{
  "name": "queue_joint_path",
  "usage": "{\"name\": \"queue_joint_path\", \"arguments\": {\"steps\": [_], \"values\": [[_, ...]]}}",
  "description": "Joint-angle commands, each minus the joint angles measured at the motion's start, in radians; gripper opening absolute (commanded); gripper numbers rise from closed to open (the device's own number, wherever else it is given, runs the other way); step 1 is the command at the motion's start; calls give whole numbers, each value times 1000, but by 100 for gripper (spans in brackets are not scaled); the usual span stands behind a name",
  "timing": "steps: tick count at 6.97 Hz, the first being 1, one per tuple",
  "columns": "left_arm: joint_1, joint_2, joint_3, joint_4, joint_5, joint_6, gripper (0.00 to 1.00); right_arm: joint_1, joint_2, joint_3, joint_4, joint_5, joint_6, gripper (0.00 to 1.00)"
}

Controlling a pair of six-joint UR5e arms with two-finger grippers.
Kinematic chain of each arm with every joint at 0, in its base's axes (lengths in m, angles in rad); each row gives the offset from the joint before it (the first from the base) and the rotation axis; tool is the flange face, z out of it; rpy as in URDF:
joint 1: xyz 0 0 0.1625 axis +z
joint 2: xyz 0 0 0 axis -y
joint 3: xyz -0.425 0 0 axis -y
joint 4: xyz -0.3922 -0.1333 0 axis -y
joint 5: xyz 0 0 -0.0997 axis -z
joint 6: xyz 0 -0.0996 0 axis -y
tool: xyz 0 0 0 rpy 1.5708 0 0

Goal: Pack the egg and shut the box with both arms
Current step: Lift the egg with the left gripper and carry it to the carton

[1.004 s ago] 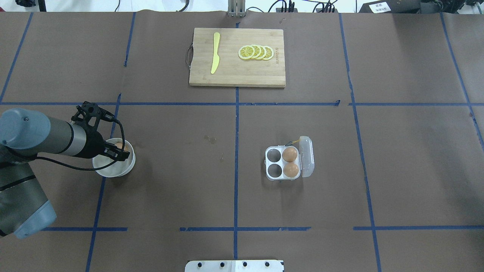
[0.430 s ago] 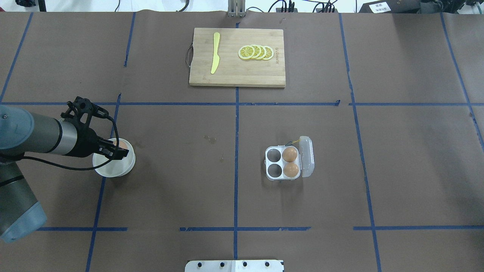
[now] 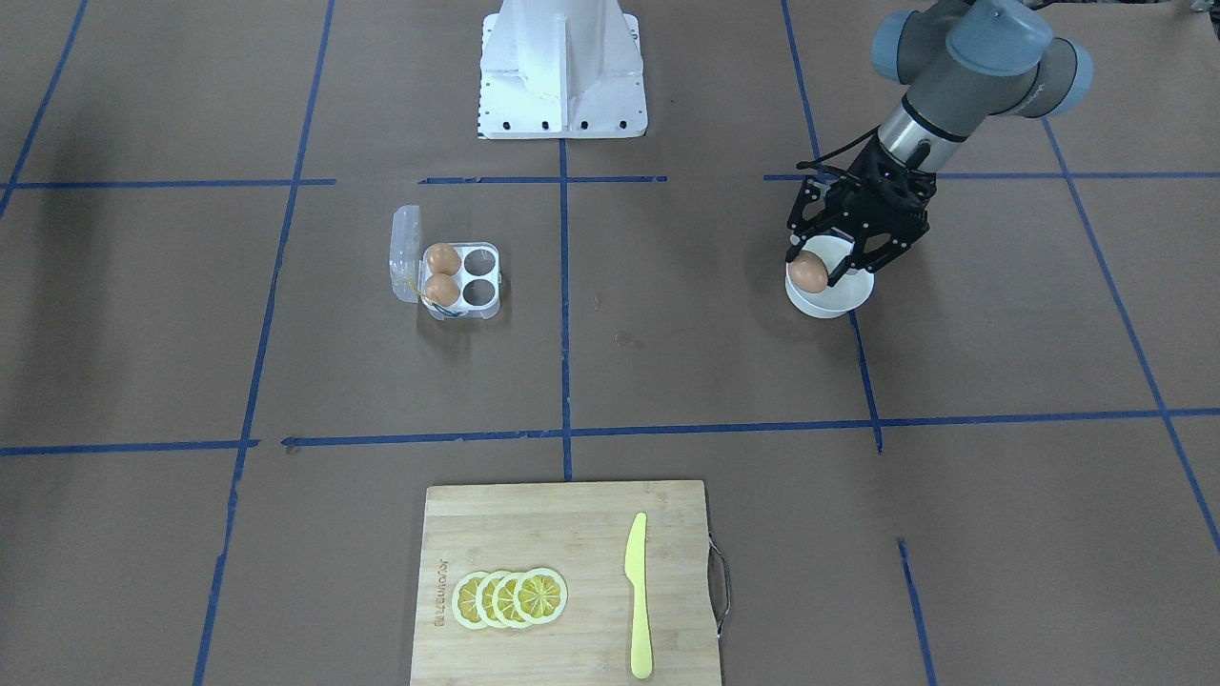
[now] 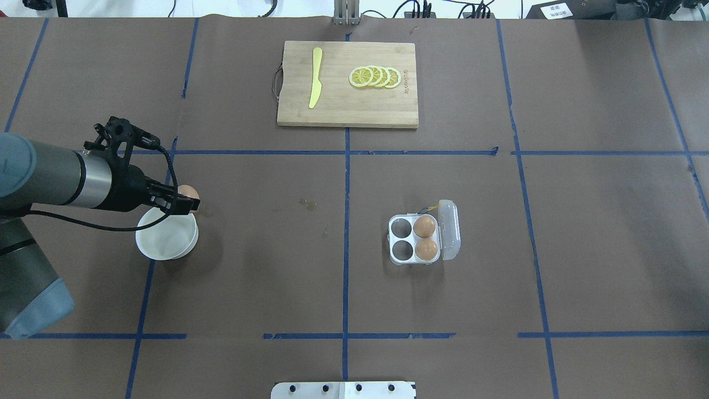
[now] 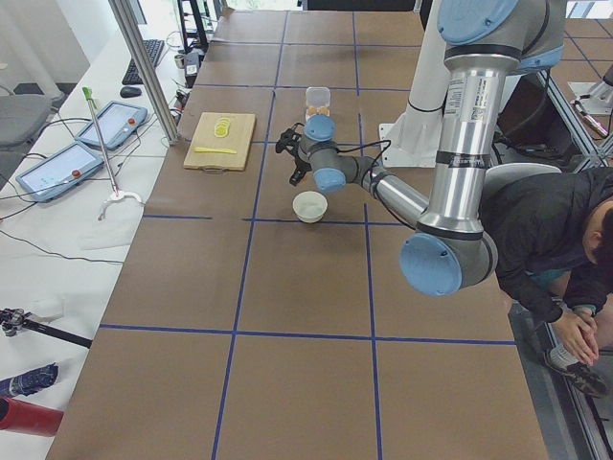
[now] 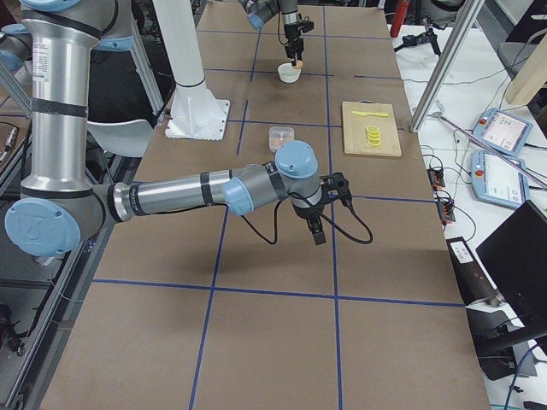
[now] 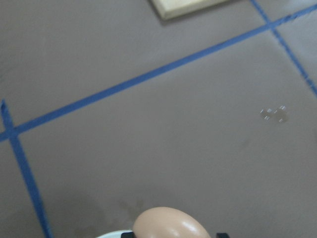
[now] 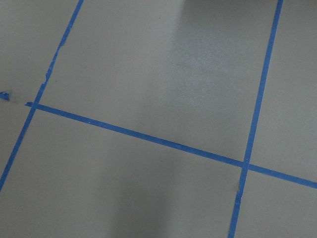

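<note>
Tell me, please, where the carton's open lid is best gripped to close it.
Probably the lid by its free long edge, approached from the robot's right: it stands open on that side of the box, hinged beside the two packed eggs.

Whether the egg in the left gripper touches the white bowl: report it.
Apart. The overhead view shows the egg, clamped in the left gripper, lying wholly outside the white bowl, clear of its rim.

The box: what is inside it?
In the box, two eggs fill the cells beside the open lid; the other two cells are empty. The eggs hide their cells' bottoms.
</note>
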Motion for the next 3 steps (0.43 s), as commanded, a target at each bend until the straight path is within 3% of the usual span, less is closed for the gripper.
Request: {"name": "queue_joint_path", "arguments": {"steps": [1,3], "values": [[6,-146,27,-2,5,-91,19,0,0,-1,0,0,0,100],[26,-294,85,-49,5,-243,19,0,3,-2,0,0,2,100]]}}
